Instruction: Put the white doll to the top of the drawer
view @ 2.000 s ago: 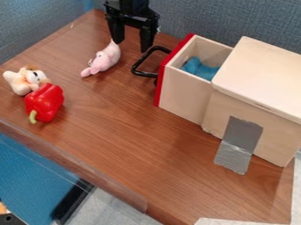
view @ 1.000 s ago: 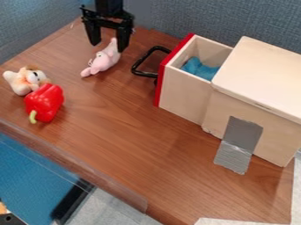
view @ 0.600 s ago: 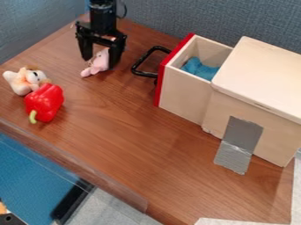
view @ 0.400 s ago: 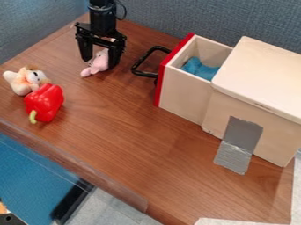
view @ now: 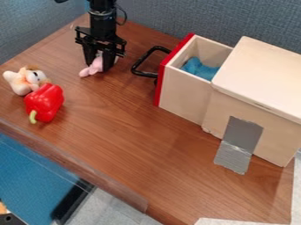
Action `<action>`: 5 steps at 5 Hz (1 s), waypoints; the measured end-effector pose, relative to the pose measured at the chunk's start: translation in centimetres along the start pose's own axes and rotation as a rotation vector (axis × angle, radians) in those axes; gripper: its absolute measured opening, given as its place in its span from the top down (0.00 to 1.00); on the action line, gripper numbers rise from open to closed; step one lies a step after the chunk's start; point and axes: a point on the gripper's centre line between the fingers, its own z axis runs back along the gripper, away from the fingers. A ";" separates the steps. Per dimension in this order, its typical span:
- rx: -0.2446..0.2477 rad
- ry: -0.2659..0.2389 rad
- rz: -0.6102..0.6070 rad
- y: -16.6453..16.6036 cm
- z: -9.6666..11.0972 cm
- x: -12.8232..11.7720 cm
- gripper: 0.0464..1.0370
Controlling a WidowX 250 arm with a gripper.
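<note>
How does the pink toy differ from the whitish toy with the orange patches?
The pink toy is one color, while the whitish toy is patched with orange. The pink toy sits between the fingers of the end effector; the whitish toy lies free, beside the red pepper. Both rest on the brown tabletop.

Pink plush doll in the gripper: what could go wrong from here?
Possibly the wrong pick: a whiter plush doll sits by the red bell pepper.
Pink plush doll pokes out below the gripper, so it might slip.
Drawer is open; a dropped doll could fall inside.
</note>
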 end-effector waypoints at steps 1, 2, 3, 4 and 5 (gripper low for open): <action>0.000 0.000 0.002 -0.9 0.9 -0.1 0.63; 0.023 -0.033 -0.005 -3.4 5.0 0.2 0.63; 0.017 -0.094 -0.068 -8.4 9.2 0.2 0.63; -0.072 -0.127 -0.168 -12.8 11.0 0.8 0.63; -0.099 -0.158 -0.270 -16.9 13.0 1.0 0.63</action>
